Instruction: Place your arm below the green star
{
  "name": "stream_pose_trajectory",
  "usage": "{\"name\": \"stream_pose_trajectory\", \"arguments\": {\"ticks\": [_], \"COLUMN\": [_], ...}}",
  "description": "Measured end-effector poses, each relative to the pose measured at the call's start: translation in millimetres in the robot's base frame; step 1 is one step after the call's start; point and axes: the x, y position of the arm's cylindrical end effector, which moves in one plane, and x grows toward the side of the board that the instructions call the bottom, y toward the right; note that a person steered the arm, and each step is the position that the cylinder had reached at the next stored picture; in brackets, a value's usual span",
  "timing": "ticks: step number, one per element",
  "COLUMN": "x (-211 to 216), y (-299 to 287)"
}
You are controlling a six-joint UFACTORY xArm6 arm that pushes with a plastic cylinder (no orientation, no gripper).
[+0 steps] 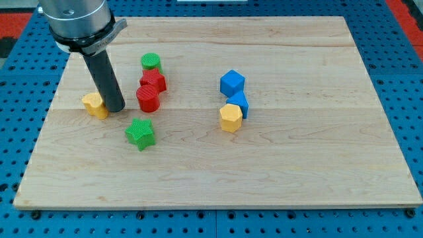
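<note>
there are no jaws on this rig, so no open or clamped state applies; my tip [115,108] is resting on the wooden board [264,172], just right of the yellow block [95,105] and left of the red cylinder [148,98]. the green star [140,133] is lying nearer the view's bottom and slightly right of my tip, apart from it, with bare board on its near side. the target spot is that bare patch just below the star. a straight run down-right is likely risking a clip on the star's left points (it looks light enough to slide), so the safer path is going down first on the star's left, then right. the red block [153,80], green cylinder [151,63], two blue blocks [232,83] [239,103] and the yellow block at right [229,118] are sitting well clear of that route.
</note>
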Motion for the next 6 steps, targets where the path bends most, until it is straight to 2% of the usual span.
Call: {"name": "stream_pose_trajectory", "arguments": {"ticks": [2,3,4,5,6], "x": [49,86,144,122,98], "y": [2,9,43,72,72]}}
